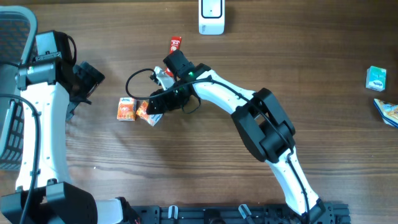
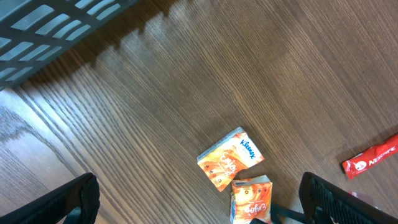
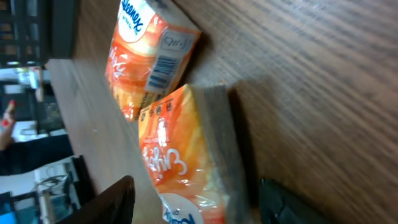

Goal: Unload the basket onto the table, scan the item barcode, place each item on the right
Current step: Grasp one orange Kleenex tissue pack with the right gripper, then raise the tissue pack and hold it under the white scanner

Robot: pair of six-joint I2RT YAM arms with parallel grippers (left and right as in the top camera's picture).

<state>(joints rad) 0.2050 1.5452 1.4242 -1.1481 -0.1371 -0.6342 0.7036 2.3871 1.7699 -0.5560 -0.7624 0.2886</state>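
Two orange tissue packs lie side by side left of centre. My right gripper (image 1: 153, 107) reaches over the nearer pack (image 1: 147, 112), and in the right wrist view its fingers are on both sides of that pack (image 3: 180, 155), but the right gripper (image 3: 196, 208) is not yet shut on it. The second pack (image 3: 146, 53) lies just beyond and shows a barcode (image 3: 163, 65) on its end. My left gripper (image 2: 208, 202) hangs open above the table, with both packs (image 2: 230, 158) (image 2: 252, 198) between and ahead of its fingers. A white scanner (image 1: 211, 15) stands at the far edge.
A red sachet (image 1: 175, 43) lies behind the right gripper and also shows in the left wrist view as the red sachet (image 2: 372, 157). A green pack (image 1: 375, 79) and a blue packet (image 1: 387, 112) sit at the right edge. A grey mesh basket (image 1: 12, 37) is at the far left.
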